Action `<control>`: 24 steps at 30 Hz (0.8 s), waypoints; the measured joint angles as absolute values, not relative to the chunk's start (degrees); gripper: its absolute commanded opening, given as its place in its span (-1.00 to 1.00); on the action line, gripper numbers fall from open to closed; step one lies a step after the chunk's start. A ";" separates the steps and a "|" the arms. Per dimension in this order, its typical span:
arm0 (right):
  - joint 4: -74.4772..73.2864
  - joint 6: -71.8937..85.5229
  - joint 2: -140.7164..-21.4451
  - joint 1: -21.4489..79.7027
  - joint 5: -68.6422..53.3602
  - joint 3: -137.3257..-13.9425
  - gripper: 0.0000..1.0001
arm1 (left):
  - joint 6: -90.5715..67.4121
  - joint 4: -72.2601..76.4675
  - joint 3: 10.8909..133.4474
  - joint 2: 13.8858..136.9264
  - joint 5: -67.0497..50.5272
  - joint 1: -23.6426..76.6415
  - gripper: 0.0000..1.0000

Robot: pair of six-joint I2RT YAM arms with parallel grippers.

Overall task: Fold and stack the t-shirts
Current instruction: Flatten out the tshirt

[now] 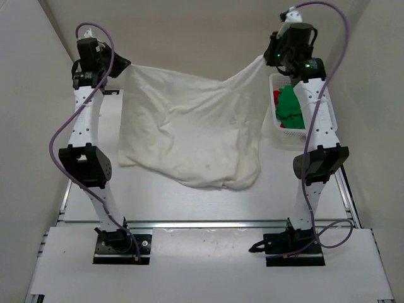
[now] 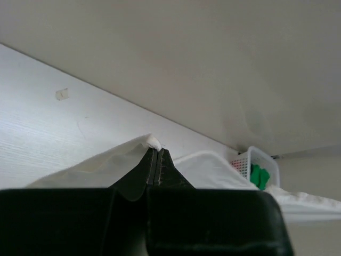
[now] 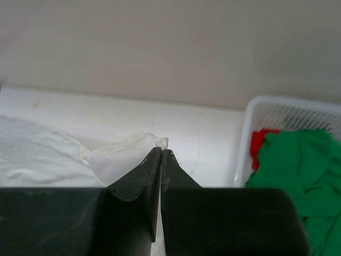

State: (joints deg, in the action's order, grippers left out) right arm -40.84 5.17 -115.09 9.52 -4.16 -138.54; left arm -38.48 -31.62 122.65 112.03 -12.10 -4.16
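two black two-finger claws, one on each white arm, pinch the far edge of a single cream-white soft cloth t-shirt (image 1: 189, 132) and hold it stretched between them above the pale table (image 1: 189, 205), its lower part draped and rumpled on the surface. the left gripper (image 2: 155, 152) is clenched on one corner of the cloth, a small tuft showing past its tips; the right gripper (image 3: 161, 152) is clenched on the opposite corner, with a fold of fabric bunched at its tips. the pull from both sides appears meant to draw out the wrinkles and lay the garment flat before any fold is made, and no fold shows yet. the top edge sags in the middle, so the stretch is judged loose rather than taut. at the right side of the table, just beside the right arm, stands one white plastic mesh basket (image 1: 273, 129). in it lie one bright green cloth t-shirt (image 1: 291, 107) and one bright red cloth t-shirt (image 1: 276, 96), crumpled together with the green largely on top, apparently parked there to leave the middle of the table to the shirt in hand. the count: three shirts, one in the grippers and two in the basket; one basket; two arms; two claws, both gripping; no folded stack in sight
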 measured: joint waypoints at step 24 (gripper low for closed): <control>-17.41 4.16 -63.24 18.87 -7.33 -56.45 -1.00 | -41.30 -4.23 46.17 61.28 -6.02 -12.53 -1.00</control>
